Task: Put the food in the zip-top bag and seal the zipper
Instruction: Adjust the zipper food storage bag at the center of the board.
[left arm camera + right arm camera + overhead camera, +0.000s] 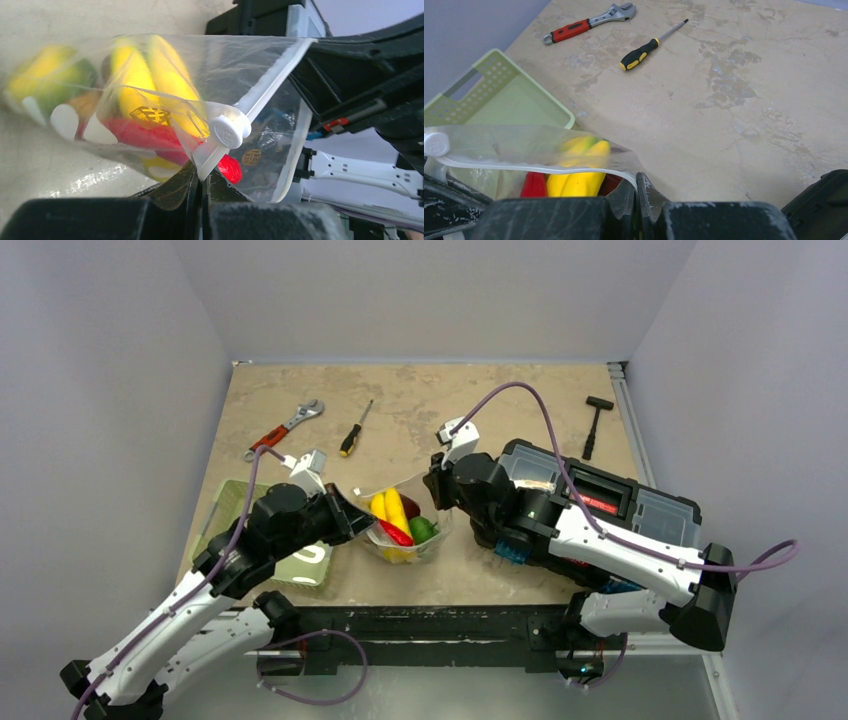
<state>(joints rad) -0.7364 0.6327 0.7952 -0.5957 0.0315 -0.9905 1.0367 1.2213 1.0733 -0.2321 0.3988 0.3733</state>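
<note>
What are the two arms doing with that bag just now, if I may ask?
Both arms hold the zip-top bag between them: the left gripper and the right gripper are each shut on one end of its zipper. The food, yellow, red and green pieces, is already inside. A white slider sits on the strip close to the left gripper; whether the mouth is sealed cannot be told.

Table (450, 400) fills centre of top view: beige, mottled w/ darker blotches, matte. Back wall (420, 290) runs across upper frame, w/ left wall (90, 390) & right wall (760, 370) at the sides. All plain pale grey-lilac, boxing table on 3 sides. Metal rail (629, 430) along table's right edge. Black bar (430, 625) along near edge, bottom centre; grey surface (450, 695) below it. Light soft & even; faint glare on tabletop, lower left of left wrist view.
</note>
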